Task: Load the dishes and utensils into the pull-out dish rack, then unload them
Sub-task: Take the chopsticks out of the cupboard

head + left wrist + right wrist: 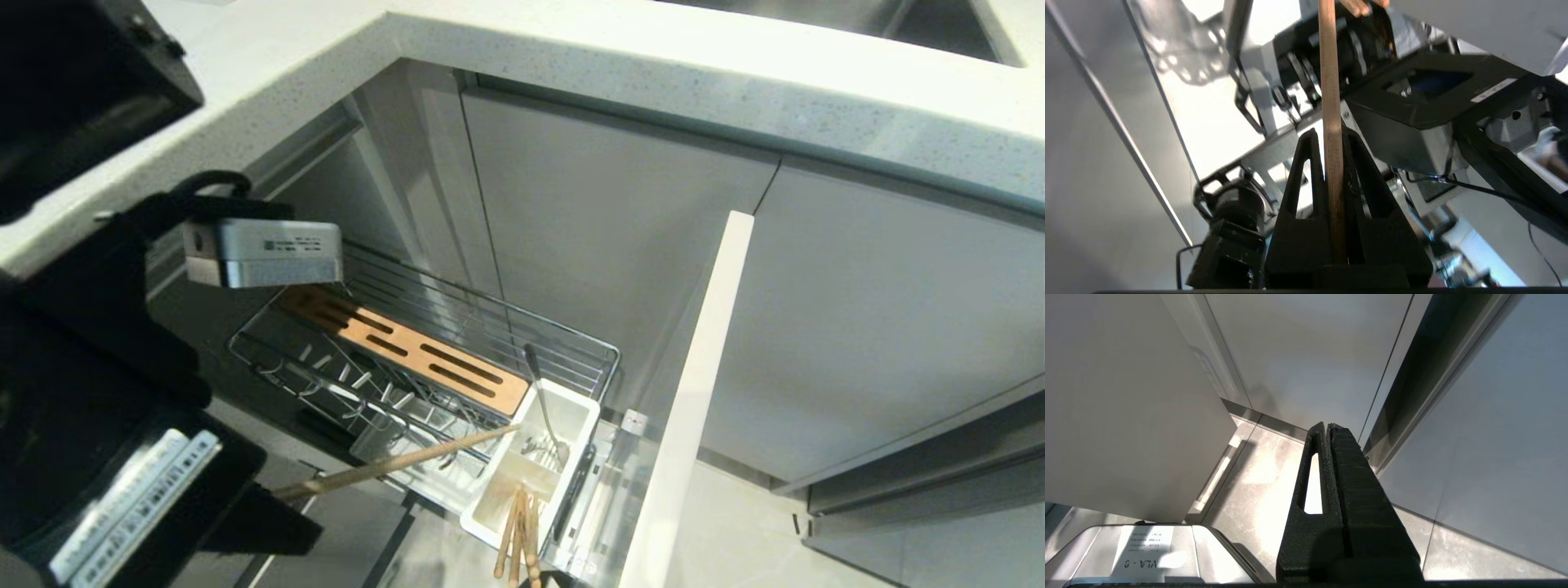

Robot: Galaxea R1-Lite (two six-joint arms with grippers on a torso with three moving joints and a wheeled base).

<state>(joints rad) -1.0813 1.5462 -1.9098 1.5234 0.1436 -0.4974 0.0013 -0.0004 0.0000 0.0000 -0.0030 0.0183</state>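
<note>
The pull-out dish rack [571, 343] stands drawn out below the counter, with its slotted wooden strip [408, 347] and white cutlery tub [581, 406]. A metal spoon [539, 392] leans in the tub's far compartment. Other wooden chopsticks [518, 539] stand in the near compartment. My left gripper [1331, 132] is shut on a single chopstick [1329, 81]. That chopstick [408, 457] reaches from the lower left across the basket toward the tub. My right gripper [1327, 425] hangs shut and empty over the floor, outside the head view. The dishes are out of view.
The rack's pale cabinet front [702, 367] stands on edge right of the tub. A speckled white counter [653, 73] overhangs the grey cabinet doors [857, 327], with a sink [898, 16] at the far right. My left arm [82, 367] fills the left side.
</note>
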